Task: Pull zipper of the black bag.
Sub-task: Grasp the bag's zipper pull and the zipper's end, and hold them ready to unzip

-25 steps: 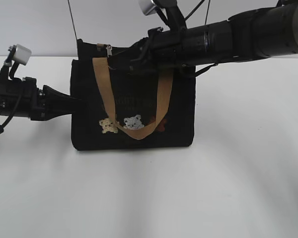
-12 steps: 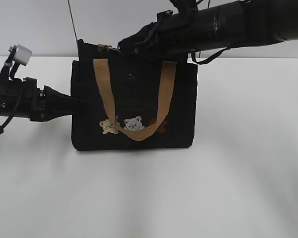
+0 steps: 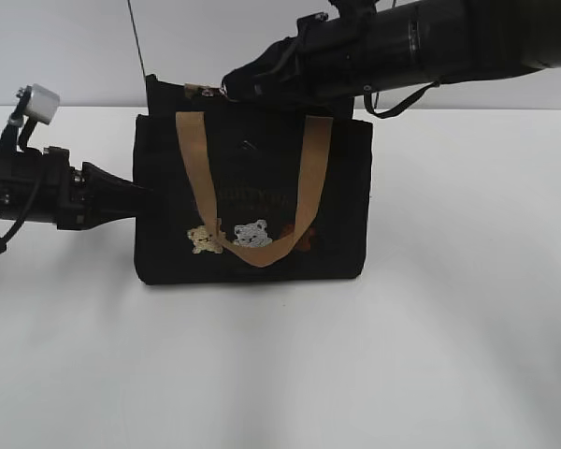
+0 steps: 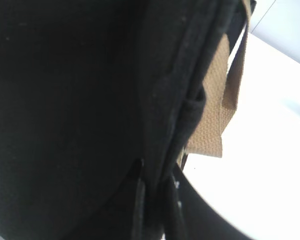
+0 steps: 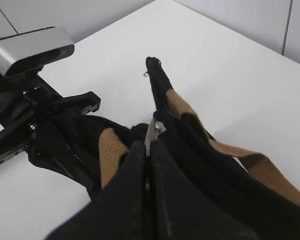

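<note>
The black bag (image 3: 252,196) with tan handles stands upright on the white table. My left gripper (image 3: 138,195) is shut on the bag's left side edge; in the left wrist view (image 4: 154,200) the black fabric sits pinched between the fingers. My right gripper (image 3: 229,87) is at the bag's top edge, shut on the metal zipper pull (image 3: 206,90). In the right wrist view the gripper (image 5: 148,150) holds the silver pull (image 5: 154,131) between closed fingers, near the left end of the bag's top.
The white table (image 3: 449,327) spreads around the bag. A thin dark rod (image 3: 136,42) rises behind the bag's left corner. The left arm's camera block (image 5: 32,50) shows in the right wrist view.
My right gripper has moved up slightly at the bag's top with the zipper pull. The bag's top has straightened. The left arm has not moved.
</note>
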